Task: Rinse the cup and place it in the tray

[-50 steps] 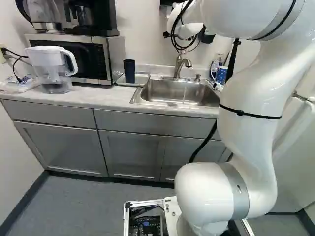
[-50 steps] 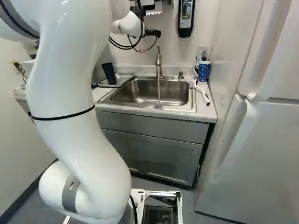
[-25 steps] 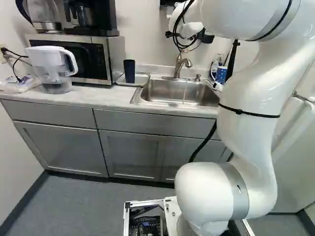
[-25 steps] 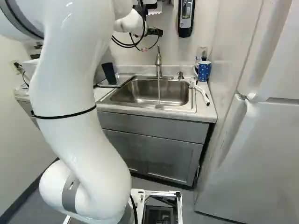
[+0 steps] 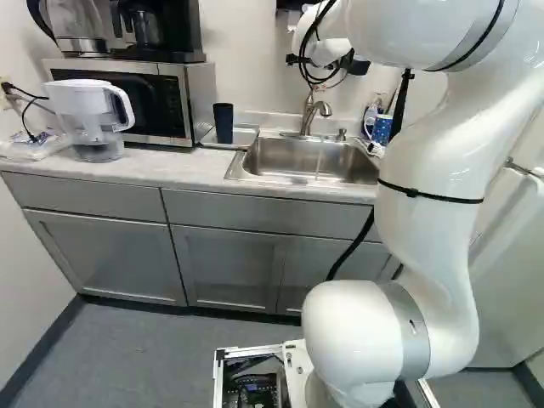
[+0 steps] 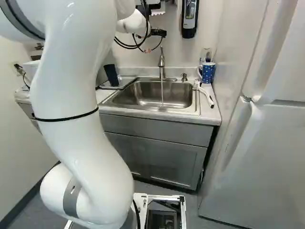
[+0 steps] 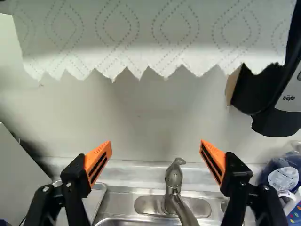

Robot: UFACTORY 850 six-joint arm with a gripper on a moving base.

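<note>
Holds the claw (image 5: 355,65) spread apart facing the faucet (image 7: 174,186), with running water (image 6: 162,94) in the sink (image 6: 136,95) and the dark cup (image 5: 223,123) on the tray (image 5: 246,137).

a small kitchen, shown by the sink (image 6: 152,94), microwave (image 5: 127,98), coffee maker (image 5: 157,30) and grey cabinets (image 5: 102,255).

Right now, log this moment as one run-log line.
hand: open, empty | water: running from faucet into sink | dark blue cup: upright in tray | dotted blue mug: across sink from tray
</note>
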